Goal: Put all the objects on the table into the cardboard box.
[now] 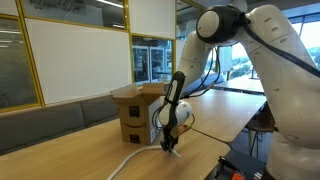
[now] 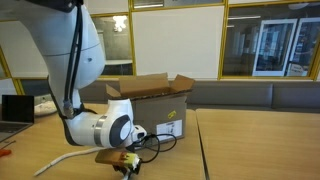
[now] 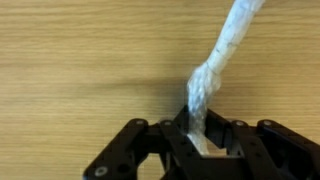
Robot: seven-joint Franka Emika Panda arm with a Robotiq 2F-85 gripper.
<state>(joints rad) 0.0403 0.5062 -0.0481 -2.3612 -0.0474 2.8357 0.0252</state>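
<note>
A long thin white piece (image 3: 222, 55) lies on the wooden table (image 3: 80, 60); one end sits pinched between the black fingers of my gripper (image 3: 200, 128), which is shut on it. In an exterior view the gripper (image 1: 169, 143) reaches down to the tabletop, and the white piece (image 1: 128, 162) trails from it toward the front edge. The cardboard box (image 1: 138, 108) stands just behind the gripper with its flaps up. In the other view the gripper (image 2: 126, 166) is low in front of the box (image 2: 150, 100), and the white piece (image 2: 62, 160) runs off to the left.
Black cables (image 2: 155, 143) loop from the wrist in front of the box. A seam divides the tabletop (image 2: 196, 140) beside the box. Glass walls and whiteboards stand behind the table. A laptop (image 2: 14, 108) rests at the far left.
</note>
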